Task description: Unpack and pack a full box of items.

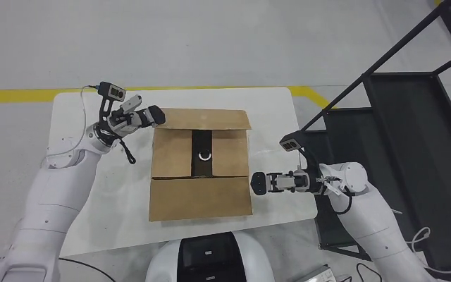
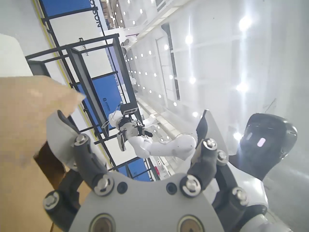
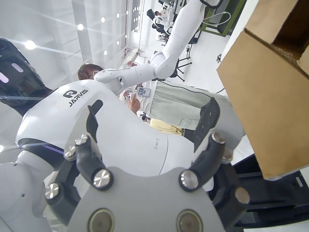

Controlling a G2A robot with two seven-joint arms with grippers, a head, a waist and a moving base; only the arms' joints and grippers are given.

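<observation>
A brown cardboard box (image 1: 201, 166) stands in the middle of the white table (image 1: 106, 204). Its two short flaps lie nearly closed, and the gap between them shows a black item with a white arc (image 1: 204, 154). My left gripper (image 1: 156, 116) is at the box's far left corner. In the left wrist view this gripper (image 2: 132, 131) is open, one finger (image 2: 61, 126) close beside a cardboard flap (image 2: 24, 121). My right gripper (image 1: 257, 183) is at the box's right side by the near flap. In its own view it (image 3: 152, 119) is open and holds nothing, with the box corner (image 3: 253, 92) beside it.
A black metal rack (image 1: 380, 127) stands right of the table, close behind the right arm. A yellow floor line (image 1: 42, 93) runs beyond the table's far edge. Bare tabletop lies left of the box and along the front.
</observation>
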